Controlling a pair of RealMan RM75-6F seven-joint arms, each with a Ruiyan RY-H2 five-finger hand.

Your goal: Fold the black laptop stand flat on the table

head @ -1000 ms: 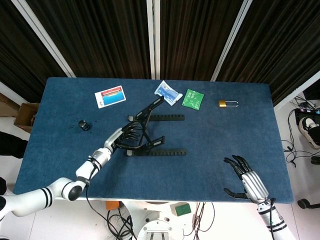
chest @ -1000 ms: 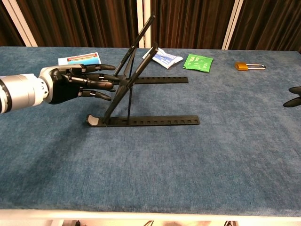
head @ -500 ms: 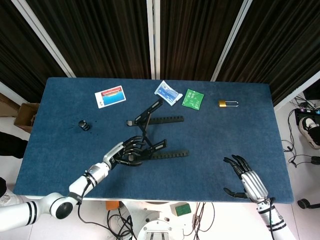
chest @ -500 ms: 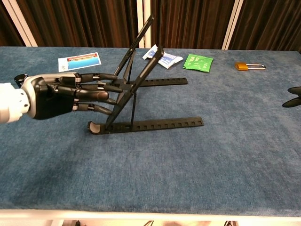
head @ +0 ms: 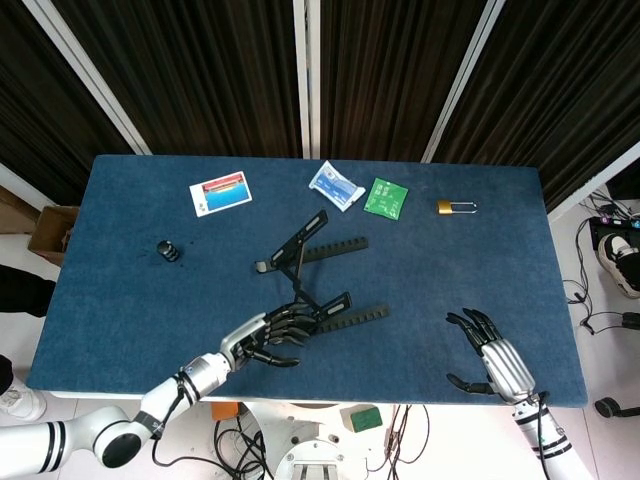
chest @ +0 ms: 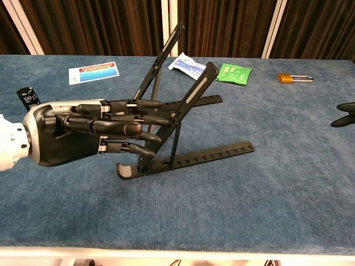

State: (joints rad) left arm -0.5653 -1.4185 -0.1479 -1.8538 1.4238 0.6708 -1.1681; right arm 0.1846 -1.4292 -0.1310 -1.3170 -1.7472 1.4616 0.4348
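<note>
Black and still propped up, the laptop stand (chest: 183,116) sits mid-surface (chest: 277,210), nearest the white packet (chest: 188,65). We judge the fold barely begun: next, press its raised arms down. Our left hand (chest: 89,133) reaches level, fingers (chest: 138,117) extended against the stand's struts. Our right hand (head: 490,355) hovers open, far from the stand.

The left hand (head: 262,342) reaches with fingers extended onto the near end of the black laptop stand (head: 318,285), whose props rise just beyond its fingertips. The right hand (head: 488,353) hovers well apart above the table (head: 120,310), fingers spread, holding nothing.
</note>
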